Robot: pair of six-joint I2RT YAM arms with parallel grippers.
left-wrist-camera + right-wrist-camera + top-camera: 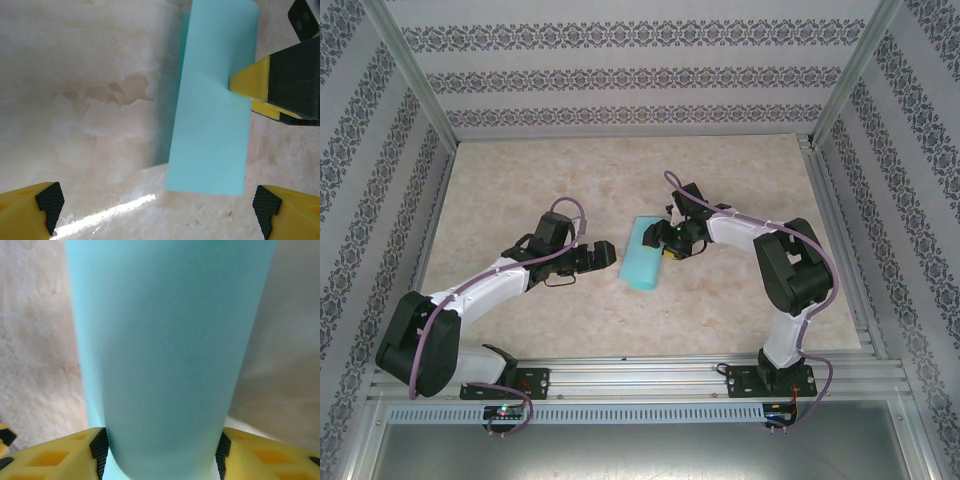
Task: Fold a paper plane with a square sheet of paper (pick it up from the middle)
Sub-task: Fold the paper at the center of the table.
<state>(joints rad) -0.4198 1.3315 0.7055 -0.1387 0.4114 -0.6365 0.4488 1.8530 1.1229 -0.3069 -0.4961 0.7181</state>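
Marbled beige counter (520,170) within patterned walls (620,75). Left jaws spread wide, just beside the left edge of a thin turquoise-cyan paper sheet (643,255), folded over into a rectangle and lying mid-counter. Right jaws astride the sheet's right side, black pads (99,450) touching the paper; cannot tell whether pinching it or loose.
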